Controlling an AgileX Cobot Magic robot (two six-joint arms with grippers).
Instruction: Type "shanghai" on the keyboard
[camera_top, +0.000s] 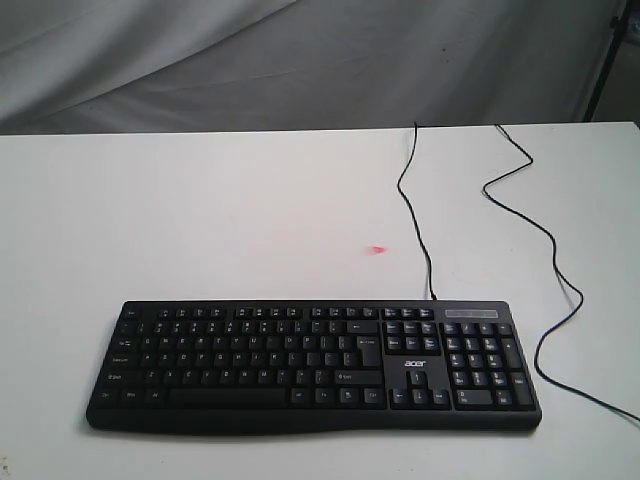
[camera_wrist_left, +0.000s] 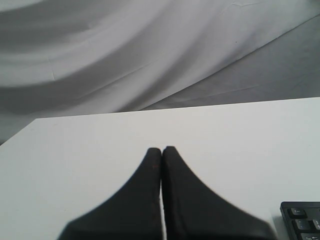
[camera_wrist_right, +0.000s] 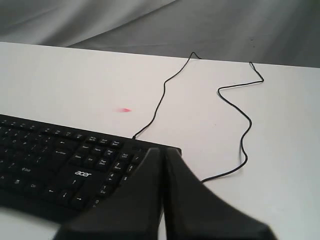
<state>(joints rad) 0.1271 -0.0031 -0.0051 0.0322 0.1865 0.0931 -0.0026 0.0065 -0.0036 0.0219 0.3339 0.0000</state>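
The wide black keyboard (camera_top: 310, 365) with white legends and an "acer" logo lies at the front of the white table (camera_top: 200, 220). Neither gripper shows in the exterior view. In the left wrist view my left gripper (camera_wrist_left: 162, 148) is shut with nothing in it, over bare table; only a corner of the keyboard (camera_wrist_left: 302, 220) shows beside it. In the right wrist view my right gripper (camera_wrist_right: 163, 149) is shut and empty, in front of the number-pad end of the keyboard (camera_wrist_right: 65, 162), part of which it hides.
The thin black cable (camera_top: 420, 215) runs from the keyboard's back edge toward the table's far edge, then loops down the right side (camera_top: 545, 250). A small red mark (camera_top: 377, 249) sits on the table behind the keyboard. Grey cloth (camera_top: 300, 60) hangs behind the table.
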